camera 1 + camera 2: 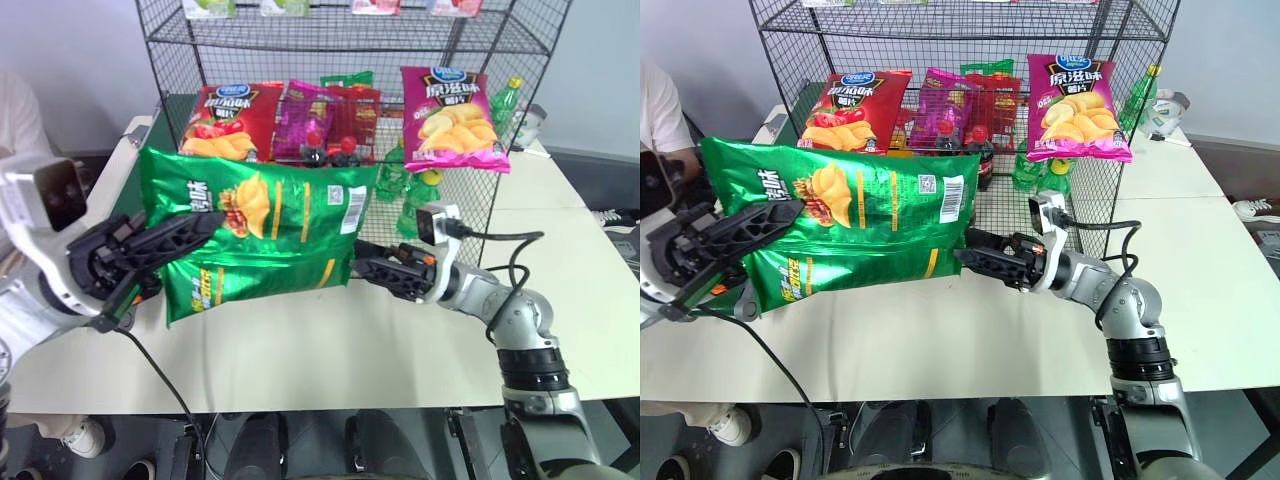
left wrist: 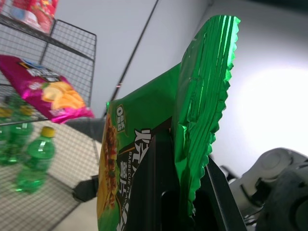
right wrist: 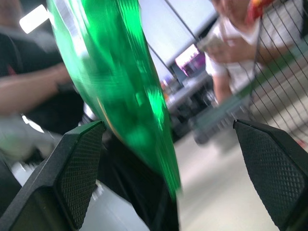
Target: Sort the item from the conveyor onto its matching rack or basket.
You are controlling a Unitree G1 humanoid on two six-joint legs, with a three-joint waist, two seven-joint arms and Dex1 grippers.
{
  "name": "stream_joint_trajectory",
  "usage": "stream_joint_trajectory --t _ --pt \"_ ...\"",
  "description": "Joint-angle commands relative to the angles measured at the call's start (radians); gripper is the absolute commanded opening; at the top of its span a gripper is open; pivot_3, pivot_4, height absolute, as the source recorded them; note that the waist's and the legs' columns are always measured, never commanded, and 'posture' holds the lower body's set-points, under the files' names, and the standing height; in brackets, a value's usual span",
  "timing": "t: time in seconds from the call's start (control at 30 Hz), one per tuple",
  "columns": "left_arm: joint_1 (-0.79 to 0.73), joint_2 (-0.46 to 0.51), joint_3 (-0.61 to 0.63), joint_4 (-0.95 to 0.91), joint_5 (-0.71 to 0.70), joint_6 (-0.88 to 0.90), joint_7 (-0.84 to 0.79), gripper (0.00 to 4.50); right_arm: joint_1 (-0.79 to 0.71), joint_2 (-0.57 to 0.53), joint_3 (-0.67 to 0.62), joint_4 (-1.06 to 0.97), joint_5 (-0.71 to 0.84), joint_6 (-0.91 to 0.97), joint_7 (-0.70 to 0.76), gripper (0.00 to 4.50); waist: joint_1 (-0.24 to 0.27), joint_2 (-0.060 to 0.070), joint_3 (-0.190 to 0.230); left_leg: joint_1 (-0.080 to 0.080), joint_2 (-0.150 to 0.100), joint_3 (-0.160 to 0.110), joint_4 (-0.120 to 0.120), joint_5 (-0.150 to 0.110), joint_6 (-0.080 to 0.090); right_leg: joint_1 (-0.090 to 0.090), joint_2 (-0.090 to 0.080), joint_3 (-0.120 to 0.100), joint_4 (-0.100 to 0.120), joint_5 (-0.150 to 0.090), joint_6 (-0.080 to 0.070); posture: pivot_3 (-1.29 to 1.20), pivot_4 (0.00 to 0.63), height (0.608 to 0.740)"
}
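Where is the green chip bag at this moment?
In the left eye view, the green chip bag is held above the table, in front of the rack, pinched by the left hand; the open right hand is at its other end.

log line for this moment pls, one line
left gripper: shut on green chip bag | right gripper: open at bag's other end | bag: lifted over table, in front of wire rack

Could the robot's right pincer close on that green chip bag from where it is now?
Probably yes. The right pincer is open with the green bag's end edge between its fingers, nothing blocking. The left pincer holds the other end.
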Motion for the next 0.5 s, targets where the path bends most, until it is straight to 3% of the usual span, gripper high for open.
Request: stream_joint_trajectory --t 0.03,0.27,0.37,0.5 --pt "-0.042 -0.036 -0.016 0.033 0.010 0.019 -0.015 0.12 -0.001 -0.020 -0.013 -0.097 0.031 0.000 0.018 4.50 0.002 0.000 0.000 0.000 0.000 0.000 0.000 0.000 0.000 0.000 0.000 0.000 0.000 0.000 0.000 0.00 0.150 0.739" --pt "-0.082 -0.118 -0.069 0.066 0.109 0.034 -0.024 0.12 0.011 -0.037 0.037 -0.151 -0.011 -0.012 0.027 4.50 0.004 0.000 0.000 0.000 0.000 0.000 0.000 0.000 0.000 0.000 0.000 0.000 0.000 0.000 0.000 0.00 0.150 0.739" --pt "-0.078 -0.136 -0.075 0.061 0.158 0.039 -0.038 0.00 0.014 -0.056 0.063 -0.150 -0.032 -0.011 0.042 3.69 0.003 0.000 0.000 0.000 0.000 0.000 0.000 0.000 0.000 0.000 0.000 0.000 0.000 0.000 0.000 0.00 0.150 0.739" --pt "-0.076 -0.160 -0.072 0.063 0.192 0.038 -0.043 0.00 0.010 -0.062 0.072 -0.142 -0.037 -0.007 0.047 1.67 0.003 0.000 0.000 0.000 0.000 0.000 0.000 0.000 0.000 0.000 0.000 0.000 0.000 0.000 0.000 0.00 0.150 0.739"
